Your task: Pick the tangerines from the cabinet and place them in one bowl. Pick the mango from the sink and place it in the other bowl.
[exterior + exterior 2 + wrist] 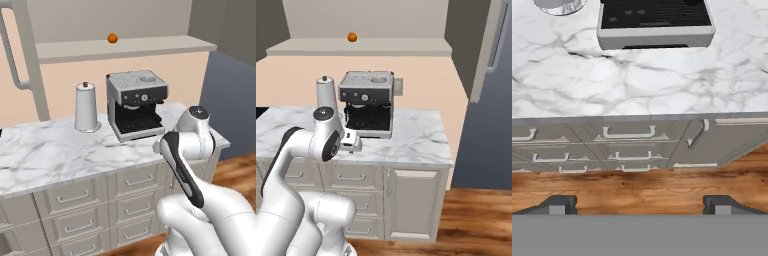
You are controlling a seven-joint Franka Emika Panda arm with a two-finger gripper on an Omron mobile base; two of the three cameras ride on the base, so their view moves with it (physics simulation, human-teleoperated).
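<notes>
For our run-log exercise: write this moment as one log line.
tangerine: on cabinet shelf | cabinet door: open | gripper: open, empty, over floor in front of counter | coffee machine: on counter

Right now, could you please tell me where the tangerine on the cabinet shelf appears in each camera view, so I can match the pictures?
Left base view: the tangerine sits on the cabinet shelf, upper middle, above the coffee machine.
Right base view: upper left of centre on the shelf, above and left of the coffee machine's top.
Hand view: not in it; the coffee machine's drip tray sits at the top edge.
Shared landmark: the coffee machine.
</notes>
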